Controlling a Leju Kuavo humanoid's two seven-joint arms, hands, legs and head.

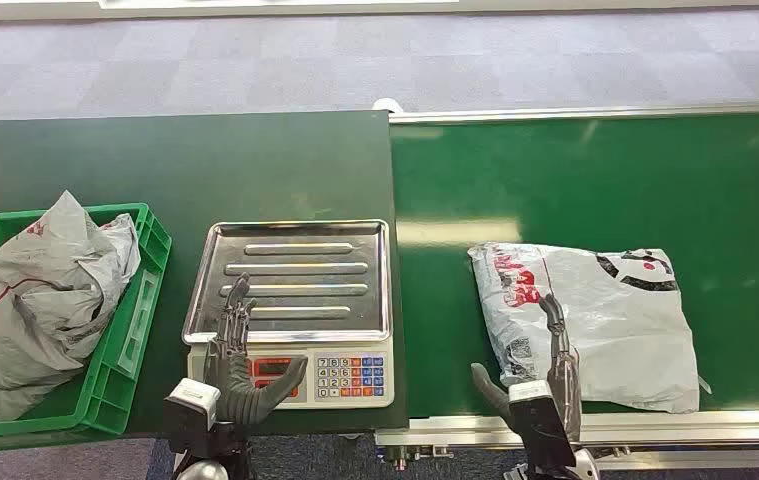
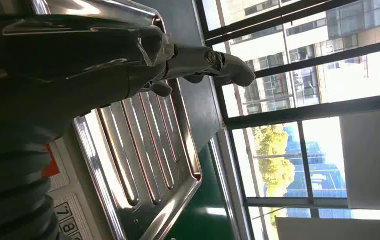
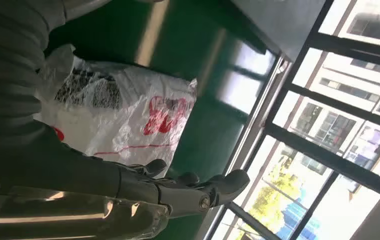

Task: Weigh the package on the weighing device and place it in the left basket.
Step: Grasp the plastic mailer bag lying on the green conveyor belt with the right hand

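A white plastic-wrapped package [image 1: 595, 318] with red and black print lies flat on the green conveyor belt [image 1: 595, 180]; the right wrist view shows the package [image 3: 127, 112] close up. My right hand [image 1: 545, 375] hovers open at its near left edge, fingers extended over the wrap. The scale [image 1: 295, 310] with a steel ribbed pan [image 2: 142, 145] and keypad stands left of the belt, nothing on the pan. My left hand [image 1: 238, 360] is open over the scale's front, fingers reaching onto the pan. The green basket [image 1: 125, 340] at far left holds a crumpled grey bag [image 1: 45, 290].
A dark green table [image 1: 175, 160] carries the scale and basket. The conveyor's metal rail [image 1: 605, 428] runs along the near edge. Grey carpet floor [image 1: 355, 60] lies beyond. Large windows [image 2: 303, 100] show in both wrist views.
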